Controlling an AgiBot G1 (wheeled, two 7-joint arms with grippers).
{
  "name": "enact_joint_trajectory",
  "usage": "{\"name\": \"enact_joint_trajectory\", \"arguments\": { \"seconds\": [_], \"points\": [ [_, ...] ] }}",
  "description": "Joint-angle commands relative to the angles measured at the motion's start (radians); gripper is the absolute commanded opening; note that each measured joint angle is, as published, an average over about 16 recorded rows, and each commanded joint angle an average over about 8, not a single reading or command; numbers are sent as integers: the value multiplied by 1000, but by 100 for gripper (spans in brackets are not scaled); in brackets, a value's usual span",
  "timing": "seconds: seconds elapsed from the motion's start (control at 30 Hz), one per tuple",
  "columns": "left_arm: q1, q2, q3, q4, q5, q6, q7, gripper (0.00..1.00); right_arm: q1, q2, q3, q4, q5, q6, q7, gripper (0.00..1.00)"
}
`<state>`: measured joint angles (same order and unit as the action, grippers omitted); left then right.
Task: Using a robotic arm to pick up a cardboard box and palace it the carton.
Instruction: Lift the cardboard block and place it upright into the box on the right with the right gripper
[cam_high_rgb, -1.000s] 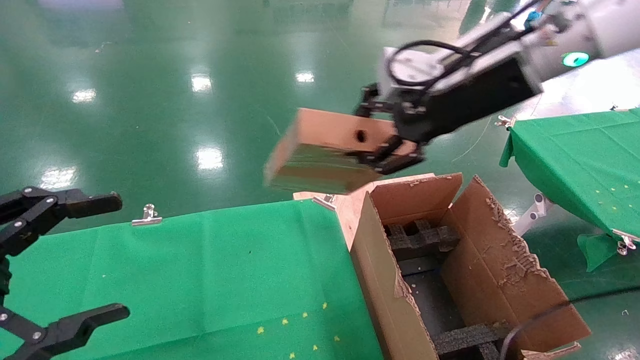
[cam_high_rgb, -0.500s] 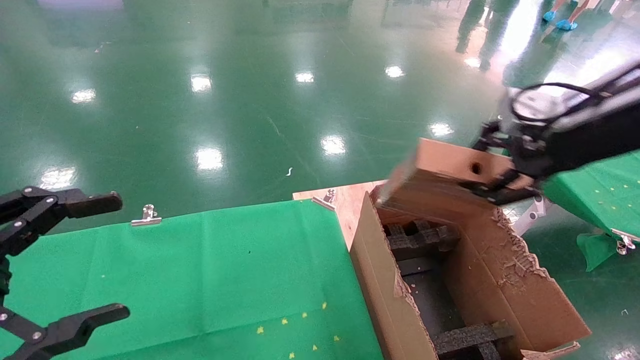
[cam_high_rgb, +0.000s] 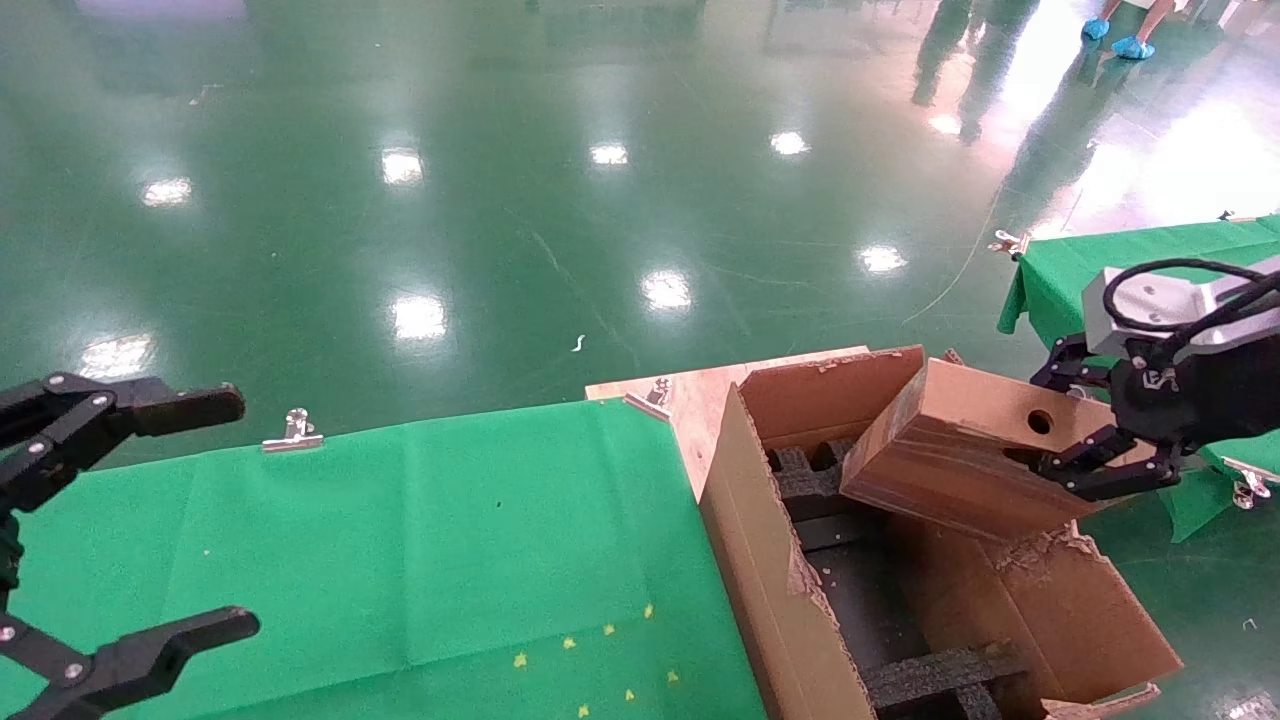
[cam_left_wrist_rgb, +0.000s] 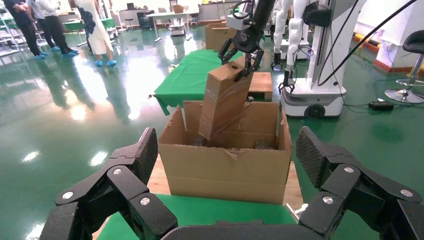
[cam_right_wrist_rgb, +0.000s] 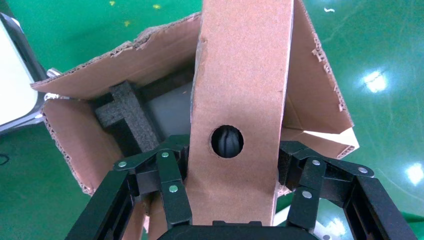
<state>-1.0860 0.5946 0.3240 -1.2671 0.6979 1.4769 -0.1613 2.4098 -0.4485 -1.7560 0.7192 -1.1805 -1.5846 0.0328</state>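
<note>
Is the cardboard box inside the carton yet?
Partly: the cardboard box, held tilted by the right gripper, dips its lower end into the carton.

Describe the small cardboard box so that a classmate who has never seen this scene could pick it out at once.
Find the large carton with ragged flaps right of the green-covered table. Tilted into its open top, clamped in the right end effector, is the cardboard box: far smaller, oblong, with a round punched hole.

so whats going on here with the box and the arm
The right gripper is shut on the small brown cardboard box with a round punched hole, holding it tilted over the large open brown corrugated carton, its lower end dipping inside above the black foam inserts. The left gripper hangs open, idle, over the green-clothed table.
</note>
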Motion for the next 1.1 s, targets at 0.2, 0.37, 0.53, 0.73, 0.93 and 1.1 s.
{"name": "enact_joint_trajectory", "arguments": {
  "seconds": [0.2,0.37,0.53,0.73,0.93,1.1],
  "points": [
    [0,0,0,0,0,0,0,100,-26,16,-18,-8,39,37,63,0],
    [0,0,0,0,0,0,0,100,-92,43,-24,-14,99,116,209,0],
    [0,0,0,0,0,0,0,100,-144,78,-35,29,125,225,372,0],
    [0,0,0,0,0,0,0,100,-181,128,-59,126,105,360,577,0],
    [0,0,1,0,0,0,0,100,-193,184,-89,227,43,465,780,0],
    [0,0,1,0,0,0,0,100,-195,228,-108,311,-10,517,898,0]
  ]
}}
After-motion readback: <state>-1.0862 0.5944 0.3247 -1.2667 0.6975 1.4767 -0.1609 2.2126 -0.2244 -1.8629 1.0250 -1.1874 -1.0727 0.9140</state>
